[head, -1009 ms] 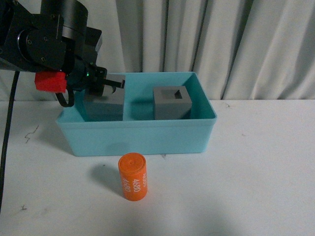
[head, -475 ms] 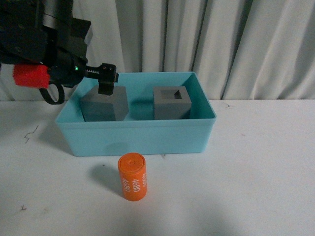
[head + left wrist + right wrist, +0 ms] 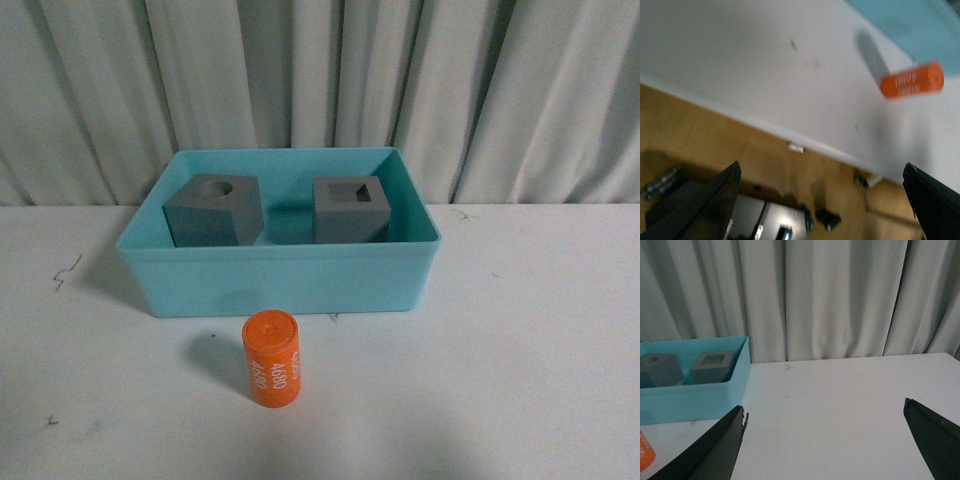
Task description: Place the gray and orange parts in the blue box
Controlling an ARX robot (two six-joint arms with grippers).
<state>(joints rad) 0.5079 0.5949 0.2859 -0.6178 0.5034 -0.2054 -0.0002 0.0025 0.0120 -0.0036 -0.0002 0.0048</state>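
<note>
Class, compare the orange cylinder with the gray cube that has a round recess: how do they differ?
The orange cylinder is round with white numerals down its side; the gray cube is boxy, plain, with a recess on top. The cube sits inside the blue box; the cylinder stands on the table outside, in front of it. Both stand upright, untouched.

orange cylinder (image 3: 271, 359) | white numerals, seemingly "4680" | smaller line unreadable

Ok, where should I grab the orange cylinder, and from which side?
Probably from above, closing on the curved wall of the orange cylinder near its top. It stands upright, apart from the blue box, with bare table showing around it.
</note>
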